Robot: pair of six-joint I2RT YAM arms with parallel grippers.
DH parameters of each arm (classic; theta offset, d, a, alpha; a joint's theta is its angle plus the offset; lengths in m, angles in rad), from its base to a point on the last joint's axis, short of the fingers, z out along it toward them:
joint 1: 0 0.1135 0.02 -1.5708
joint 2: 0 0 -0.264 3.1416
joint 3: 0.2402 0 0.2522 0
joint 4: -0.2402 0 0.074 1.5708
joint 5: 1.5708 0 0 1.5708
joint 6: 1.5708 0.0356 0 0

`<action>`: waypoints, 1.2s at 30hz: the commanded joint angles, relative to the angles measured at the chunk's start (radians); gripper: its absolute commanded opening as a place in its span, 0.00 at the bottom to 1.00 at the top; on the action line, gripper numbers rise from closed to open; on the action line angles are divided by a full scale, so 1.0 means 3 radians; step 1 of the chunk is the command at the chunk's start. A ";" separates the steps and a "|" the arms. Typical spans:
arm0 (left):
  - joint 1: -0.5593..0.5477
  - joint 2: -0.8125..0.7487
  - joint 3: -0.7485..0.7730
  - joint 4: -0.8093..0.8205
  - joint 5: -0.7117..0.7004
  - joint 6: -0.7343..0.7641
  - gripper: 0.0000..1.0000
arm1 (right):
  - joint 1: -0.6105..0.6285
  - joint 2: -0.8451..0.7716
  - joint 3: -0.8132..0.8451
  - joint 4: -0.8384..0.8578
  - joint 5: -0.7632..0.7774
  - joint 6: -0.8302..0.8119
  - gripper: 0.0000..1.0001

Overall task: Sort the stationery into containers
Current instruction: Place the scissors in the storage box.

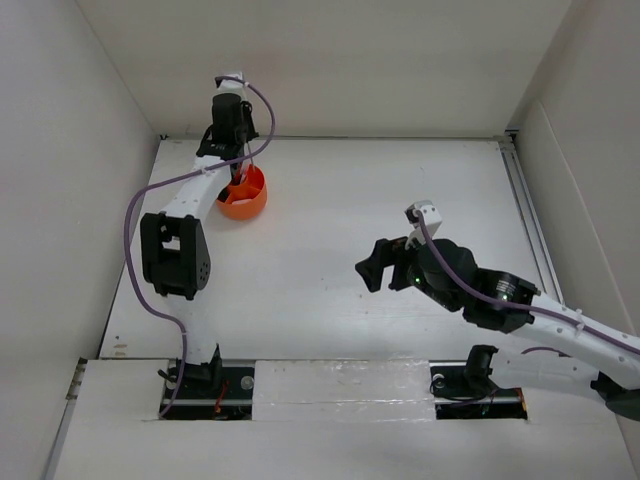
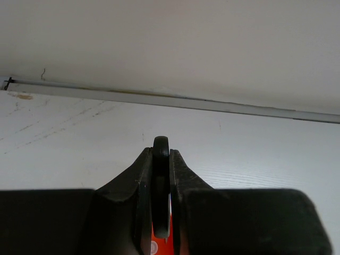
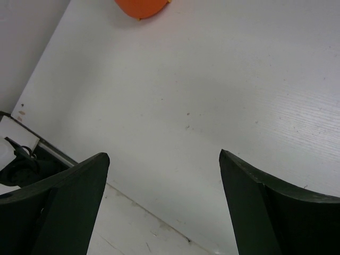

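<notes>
1. The left end effector (image 2: 161, 159) hangs over the desk's (image 1: 380, 220) far-left corner, clamped on a thin black item (image 2: 161, 146); I cannot tell what kind.
2. The orange organiser (image 1: 243, 197) sits directly below it.
3. The right end effector (image 3: 163, 155) hovers with its fingers spread wide and nothing between them; the organiser is well ahead, to its left.

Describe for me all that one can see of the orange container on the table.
The orange container is round, short and cup-like, of smooth plastic as it looks. It stands upright on the white table, far left, near the back wall. The left gripper, shut on a dark item, hangs over its opening and hides most of the inside; contact cannot be told.
</notes>
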 commanded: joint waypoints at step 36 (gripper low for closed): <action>-0.0170 -0.0009 -0.0413 0.0047 -0.0412 -0.0140 0.00 | -0.0011 -0.0694 -0.0018 -0.0152 -0.0052 0.0095 0.91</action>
